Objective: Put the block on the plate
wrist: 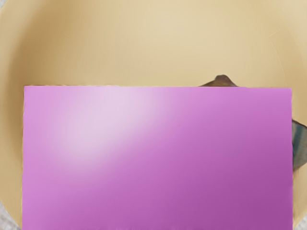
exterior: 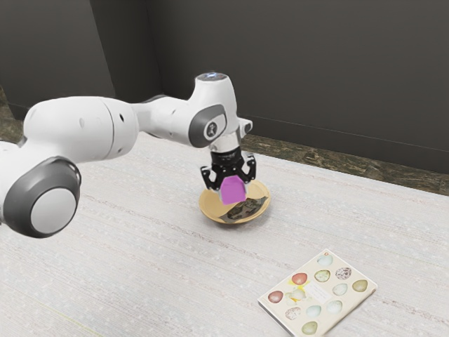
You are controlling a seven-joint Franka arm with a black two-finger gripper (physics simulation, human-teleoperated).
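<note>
Your gripper (exterior: 233, 181) grips a shiny, flat-faced magenta block (exterior: 233, 192) over the tan plate (exterior: 210, 209), mid-frame in the exterior view; lower right, the egg-patterned book's (exterior: 321, 281) small pale label is illegible.

And there's no word or number I can make out here: the pale patch (exterior: 318, 292) on the egg-patterned booklet (exterior: 351, 300) gives nothing legible.

Block (exterior: 233, 192) over plate (exterior: 209, 206), downward path clear; passing room between plate and book (exterior: 319, 291)
</note>
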